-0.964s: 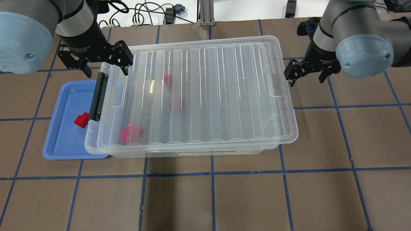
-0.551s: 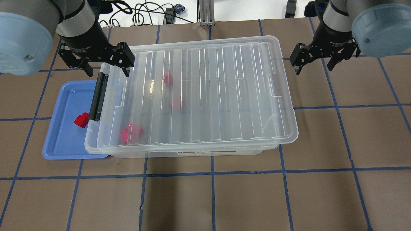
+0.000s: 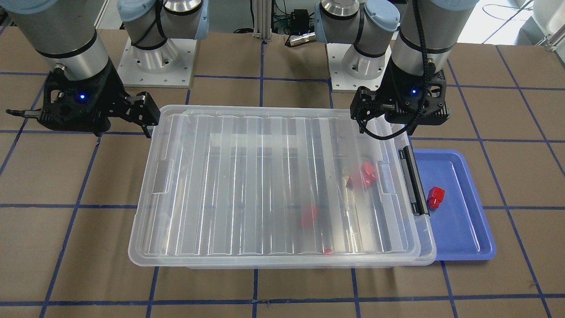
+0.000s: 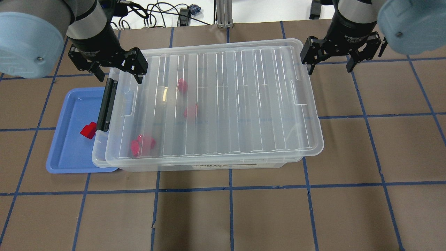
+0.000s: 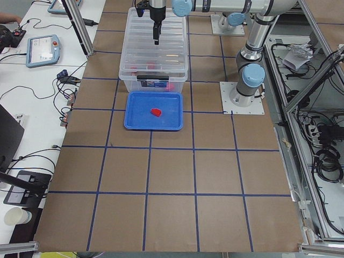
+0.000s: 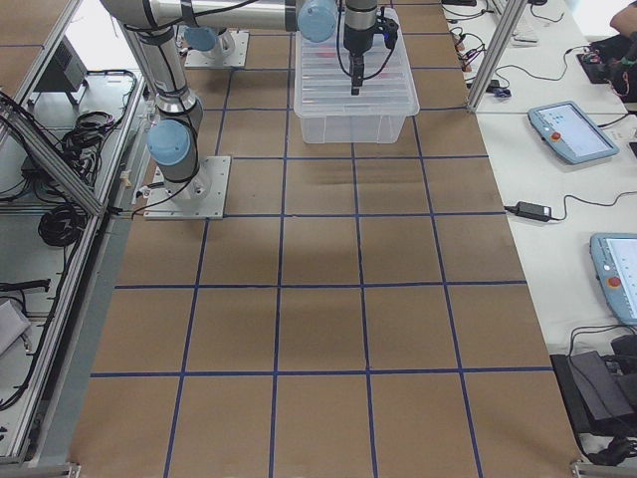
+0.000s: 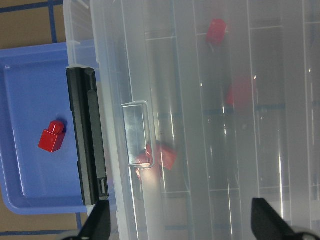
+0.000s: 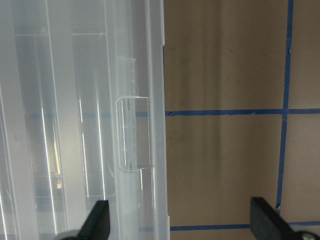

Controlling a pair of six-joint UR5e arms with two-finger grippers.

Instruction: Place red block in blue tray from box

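The clear box point(image 4: 223, 104) stands mid-table with its ribbed lid on and its black latch point(image 4: 106, 104) at the left end. Three red blocks show blurred through the lid point(image 4: 182, 85), point(image 4: 190, 111), point(image 4: 143, 144). The blue tray point(image 4: 66, 153) lies against the box's left end, partly under its rim, with one red block point(image 4: 88, 130) in it. My left gripper point(image 4: 118, 75) is open and empty above the box's far left corner; its wrist view shows the latch point(image 7: 87, 135) and the block in the tray point(image 7: 51, 137). My right gripper point(image 4: 329, 69) is open and empty at the far right corner, well above the lid's rim point(image 8: 159, 125).
Cables and an aluminium post point(image 4: 223, 14) sit past the table's far edge. The two arm bases point(image 3: 154, 57) stand behind the box. Blue tape lines grid the brown table point(image 4: 264, 216). Side benches carry tablets point(image 5: 43, 51).
My right gripper has risen, above the box's far right corner. My left gripper shifted slightly right. Both stayed open; box, tray and blocks have not moved.
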